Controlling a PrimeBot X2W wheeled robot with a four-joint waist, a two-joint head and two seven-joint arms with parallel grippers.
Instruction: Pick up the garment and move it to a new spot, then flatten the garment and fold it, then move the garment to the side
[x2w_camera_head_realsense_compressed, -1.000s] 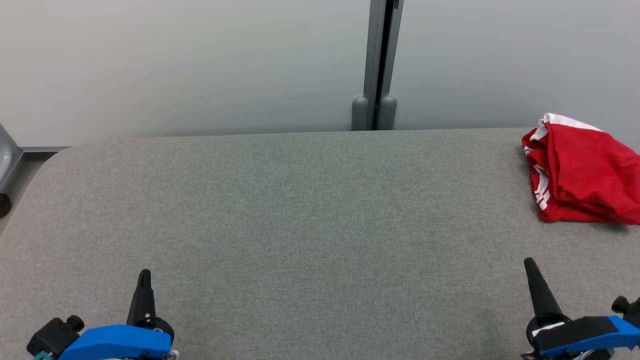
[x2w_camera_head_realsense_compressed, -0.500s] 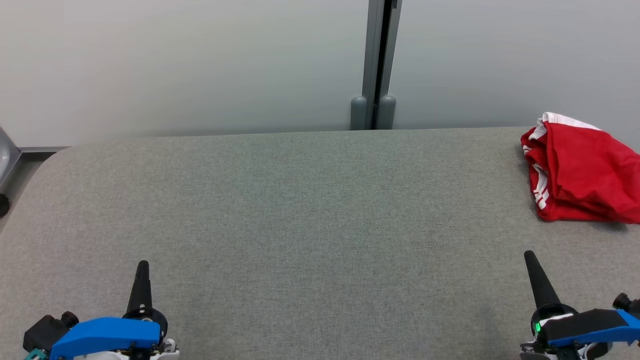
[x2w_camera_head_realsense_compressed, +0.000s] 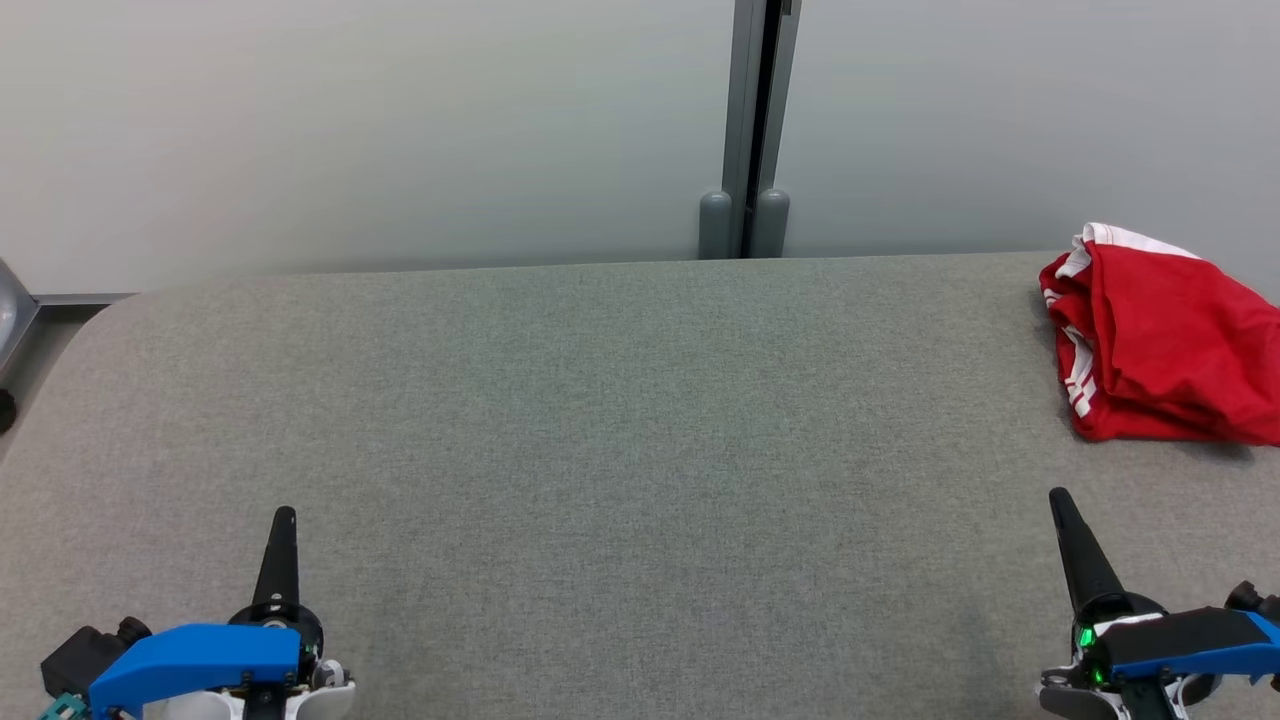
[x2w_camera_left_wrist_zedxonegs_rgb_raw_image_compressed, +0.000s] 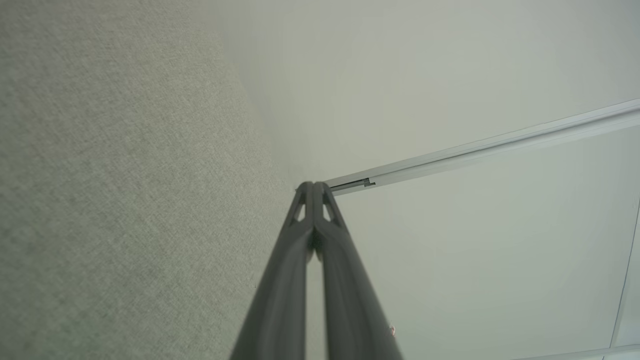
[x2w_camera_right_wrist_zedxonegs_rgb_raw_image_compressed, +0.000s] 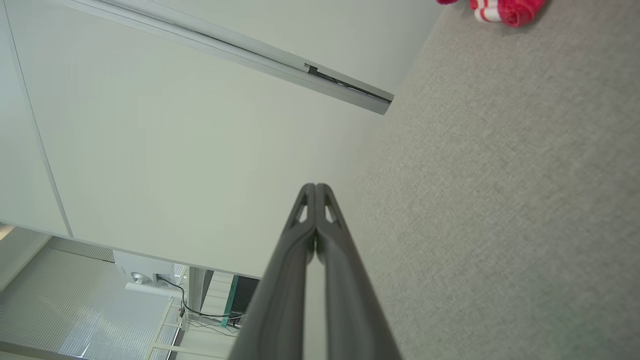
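Note:
A red garment (x2w_camera_head_realsense_compressed: 1165, 345) with white stripes lies folded at the far right of the grey fabric table (x2w_camera_head_realsense_compressed: 620, 420); a bit of the garment (x2w_camera_right_wrist_zedxonegs_rgb_raw_image_compressed: 505, 7) peeks in at the top of the right wrist view. My left gripper (x2w_camera_head_realsense_compressed: 283, 518) hovers at the lower left, shut and empty, fingers pressed together (x2w_camera_left_wrist_zedxonegs_rgb_raw_image_compressed: 313, 187). At the lower right my right gripper (x2w_camera_head_realsense_compressed: 1058, 498) is shut too, holding nothing, its tips (x2w_camera_right_wrist_zedxonegs_rgb_raw_image_compressed: 315, 187) well short of the garment.
A pale partition wall (x2w_camera_head_realsense_compressed: 400, 130) with a grey vertical post (x2w_camera_head_realsense_compressed: 750, 130) runs behind the table. A dark wheel (x2w_camera_head_realsense_compressed: 6, 410) and a metal frame sit off the table's left end. A room with cables and shelving (x2w_camera_right_wrist_zedxonegs_rgb_raw_image_compressed: 200, 300) appears past the wall in the right wrist view.
Both grippers have drifted slightly forward over the table, their tips now a little higher in the head view. The garment has stayed put.

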